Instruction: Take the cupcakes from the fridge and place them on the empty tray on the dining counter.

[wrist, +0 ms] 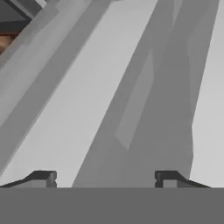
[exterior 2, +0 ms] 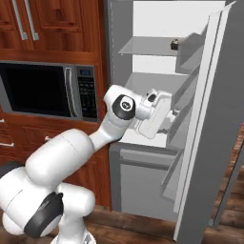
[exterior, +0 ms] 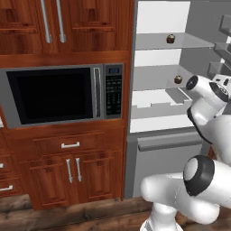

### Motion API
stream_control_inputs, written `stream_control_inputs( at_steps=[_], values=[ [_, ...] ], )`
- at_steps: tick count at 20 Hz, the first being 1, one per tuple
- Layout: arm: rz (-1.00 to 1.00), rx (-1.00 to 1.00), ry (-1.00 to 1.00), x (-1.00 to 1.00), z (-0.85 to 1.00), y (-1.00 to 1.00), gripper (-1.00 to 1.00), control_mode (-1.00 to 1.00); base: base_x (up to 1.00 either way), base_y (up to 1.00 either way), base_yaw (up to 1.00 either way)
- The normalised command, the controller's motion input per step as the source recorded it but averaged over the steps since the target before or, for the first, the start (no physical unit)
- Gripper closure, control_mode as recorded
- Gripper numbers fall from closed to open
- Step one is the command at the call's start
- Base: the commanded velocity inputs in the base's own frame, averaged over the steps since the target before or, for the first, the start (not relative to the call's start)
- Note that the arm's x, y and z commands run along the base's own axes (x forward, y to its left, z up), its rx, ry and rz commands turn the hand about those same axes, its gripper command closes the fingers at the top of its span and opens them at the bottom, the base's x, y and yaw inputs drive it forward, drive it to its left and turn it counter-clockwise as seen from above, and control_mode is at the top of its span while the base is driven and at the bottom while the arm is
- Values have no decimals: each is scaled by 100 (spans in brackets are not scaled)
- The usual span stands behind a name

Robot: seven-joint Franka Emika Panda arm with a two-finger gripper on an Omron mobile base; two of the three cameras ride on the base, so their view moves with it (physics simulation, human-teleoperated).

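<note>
Two dark finger tips stand well apart at the bottom of the hand view, spread wide with nothing between them, so the gripper is released and holds nothing. Beyond the tips lie only pale grey and white slanted surfaces of the fridge interior, blurred and hard to name.

From the right base view, the white hand sits at the centre of the picture, inside the open fridge at the level of the lower shelf edge, close to the door shelves at its 3 o'clock. The open fridge door stands along the right side, with no gap to be seen between its racks and the hand.

One of the cupcakes rests on the upper glass shelf, near its front edge, at about 12 o'clock from the hand. The other cupcake sits on the shelf below, just beside the arm's wrist joint in the left base view, at its 9 o'clock. Both stand upright and untouched.

At 9 o'clock from the fridge is a microwave set in reddish wooden cabinets.
</note>
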Motion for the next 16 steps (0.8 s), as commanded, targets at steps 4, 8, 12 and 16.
stream_control_inputs(
  at_steps=[4,8,12,16],
  values=[
    [0,-2,19,4,-33,-96,-100,-100,0,0,0],
    [0,0,15,-2,-40,-100,-100,-100,0,0,0],
    [6,0,-4,-66,-13,-52,-100,-100,0,0,0],
    [11,0,-37,-97,27,21,-100,-100,0,0,0]
  ],
)
